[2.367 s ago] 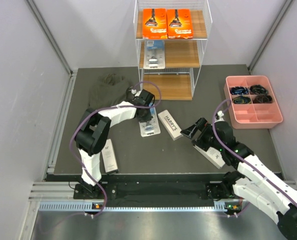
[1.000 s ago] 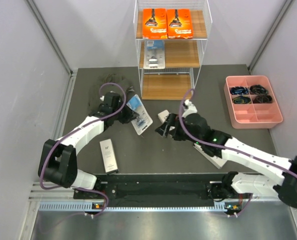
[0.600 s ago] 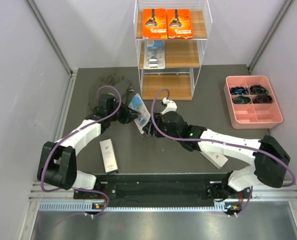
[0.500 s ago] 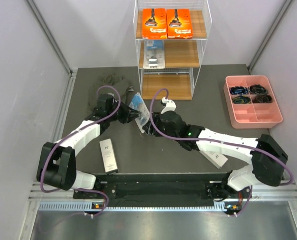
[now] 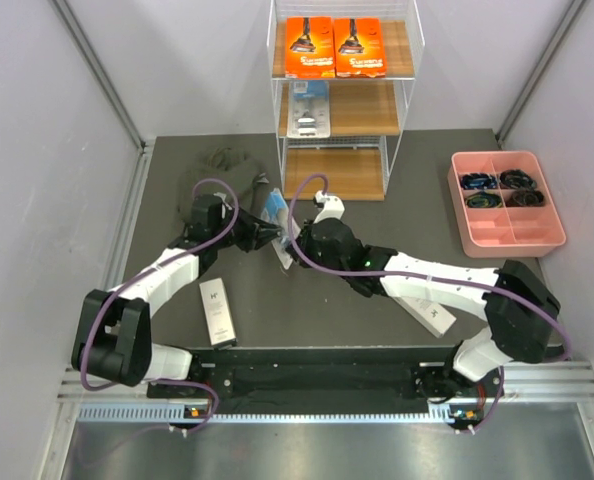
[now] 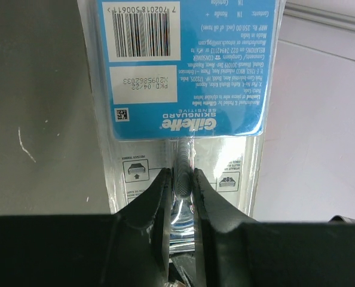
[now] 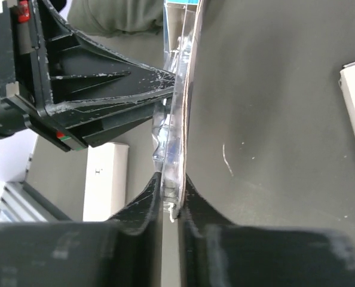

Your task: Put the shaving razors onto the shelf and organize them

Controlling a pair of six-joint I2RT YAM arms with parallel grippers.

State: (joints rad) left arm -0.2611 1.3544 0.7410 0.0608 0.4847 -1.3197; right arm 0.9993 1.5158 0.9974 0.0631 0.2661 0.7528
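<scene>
A blue-and-clear blister razor pack is held off the table, on edge, between both arms. My left gripper is shut on the bubble over the razor handle, with the barcode side of the card facing its camera. My right gripper is shut on the pack's lower edge, opposite the left fingers. The shelf holds two orange boxes on top and a blister pack on the middle tier. A white box lies at the front left, another is partly under my right arm.
A pink compartmented tray with dark coiled items stands at the right. A dark cloth lies left of the shelf. The shelf's bottom tier is bare. White walls close both sides.
My right arm swung left across the table to the pack and its jaws went from open to shut on the pack's lower edge. The left gripper kept its hold, lifting the pack upright.
</scene>
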